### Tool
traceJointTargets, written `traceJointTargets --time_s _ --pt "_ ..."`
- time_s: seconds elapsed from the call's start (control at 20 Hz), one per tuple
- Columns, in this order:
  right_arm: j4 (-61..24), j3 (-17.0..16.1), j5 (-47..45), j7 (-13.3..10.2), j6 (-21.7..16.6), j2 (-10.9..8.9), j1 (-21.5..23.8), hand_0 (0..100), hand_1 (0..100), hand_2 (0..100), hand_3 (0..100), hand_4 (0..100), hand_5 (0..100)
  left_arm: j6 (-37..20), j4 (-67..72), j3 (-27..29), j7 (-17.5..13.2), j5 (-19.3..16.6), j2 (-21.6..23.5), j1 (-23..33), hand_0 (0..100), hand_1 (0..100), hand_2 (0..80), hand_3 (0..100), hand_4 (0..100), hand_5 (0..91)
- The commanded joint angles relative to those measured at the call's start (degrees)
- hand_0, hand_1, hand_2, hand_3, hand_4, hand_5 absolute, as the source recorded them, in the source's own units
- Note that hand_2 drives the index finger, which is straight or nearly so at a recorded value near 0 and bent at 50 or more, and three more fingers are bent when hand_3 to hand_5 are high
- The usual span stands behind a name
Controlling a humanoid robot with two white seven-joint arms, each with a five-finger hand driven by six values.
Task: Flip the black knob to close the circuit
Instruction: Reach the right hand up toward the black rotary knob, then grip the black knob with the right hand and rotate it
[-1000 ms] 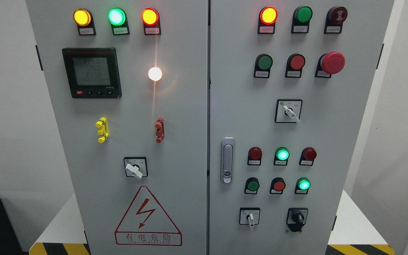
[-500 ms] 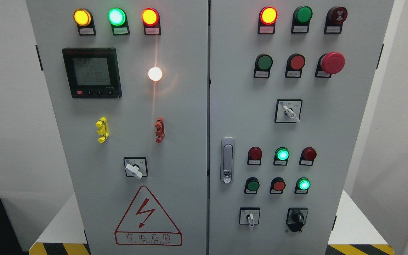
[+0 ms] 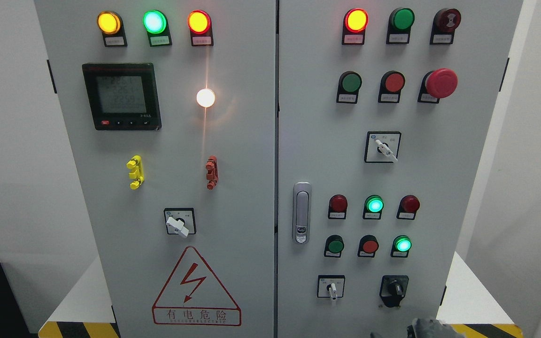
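Head view: robot hand (image 3: 428, 327) just below black knob (image 3: 394, 288), white selector (image 3: 332, 289) beside.

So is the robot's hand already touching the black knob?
No, the hand only just shows at the bottom edge, below the black knob, with bare cabinet door between them.

We see the black knob (image 3: 394, 288) low on the cabinet's right door (image 3: 369, 178); a hand (image 3: 428, 327) peeks just below.
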Motion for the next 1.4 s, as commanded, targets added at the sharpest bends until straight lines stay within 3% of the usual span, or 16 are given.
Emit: traceJointTargets --time_s 0.0,0.65,1.35 --pt "1.3 -2.3 1.1 0.3 0.1 0.26 -2.7 0 1 94 100 91 87 0.0 0.0 0.0 0.0 0.0 0.0 0.0 12 56 0.0 0 0 0.0" --pt "8.5 -4.2 2.4 -0.6 1.0 -0.01 -7.3 0 1 94 100 91 87 0.0 0.0 0.0 0.0 0.0 0.0 0.0 12 56 0.0 0 0 0.0" --pt "10.7 -4.5 3.1 -2.7 1.0 -0.18 -8.4 0 2 92 100 90 86 0.0 0.0 0.0 0.0 0.0 0.0 0.0 12 56 0.0 0 0 0.0"
